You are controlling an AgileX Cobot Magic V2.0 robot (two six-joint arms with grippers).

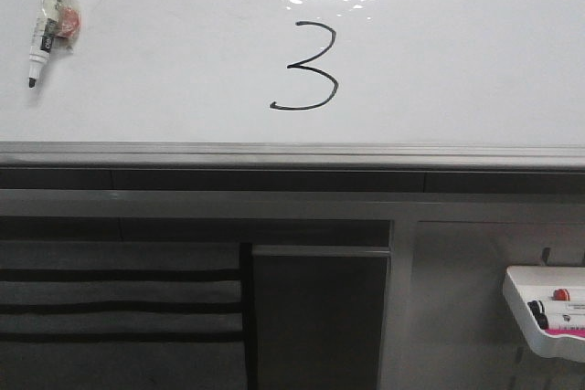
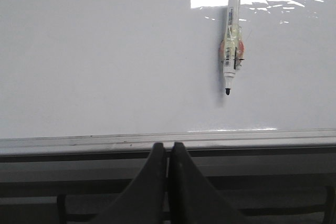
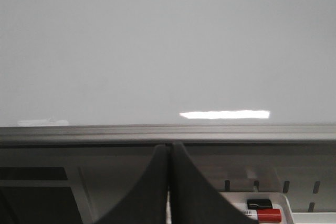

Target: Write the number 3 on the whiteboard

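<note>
A black hand-drawn number 3 (image 1: 308,68) stands near the middle of the glossy whiteboard (image 1: 164,89). A white marker (image 1: 50,17) with a black tip lies uncapped on the board at the far left; the same marker (image 2: 231,40) shows in the left wrist view. My left gripper (image 2: 168,146) is shut and empty, hanging before the board's grey rail (image 2: 79,142), apart from the marker. Shut and empty too, my right gripper (image 3: 168,146) sits in front of the rail (image 3: 252,132). Neither gripper appears in the front view.
A small white marker tray (image 1: 535,321) with a red and a black marker hangs below the board at the right; the tray (image 3: 286,203) also shows by the right gripper. Dark slatted panels (image 1: 119,308) lie under the board's rail.
</note>
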